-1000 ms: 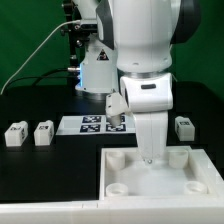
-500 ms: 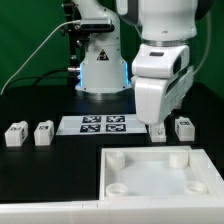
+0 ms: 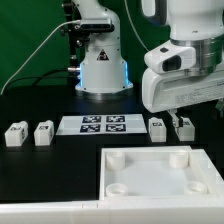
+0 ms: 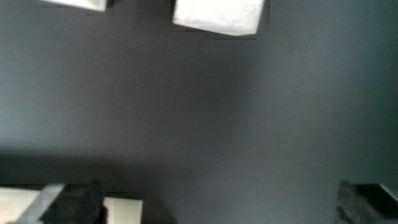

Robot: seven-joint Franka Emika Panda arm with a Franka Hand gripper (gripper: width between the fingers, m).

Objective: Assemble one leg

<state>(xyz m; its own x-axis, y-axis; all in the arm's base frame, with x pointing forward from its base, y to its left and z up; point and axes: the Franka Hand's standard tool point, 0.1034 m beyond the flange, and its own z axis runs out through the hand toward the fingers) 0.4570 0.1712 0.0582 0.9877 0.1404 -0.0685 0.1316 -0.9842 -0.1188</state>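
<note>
Exterior view: two-finger gripper (image 3: 180, 116), fingers spread, hangs over bare table in front of small white square-section plastic leg (image 3: 185, 129).

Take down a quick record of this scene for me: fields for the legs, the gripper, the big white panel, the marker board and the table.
legs: four, all loose on the table; two at the exterior view's left, two at its right
gripper: open, nothing between its fingers, over bare table in front of the rightmost leg
panel: large, white, at the front; the corner sockets in view are empty
marker board: flat, between the two pairs of legs
table: black
</note>
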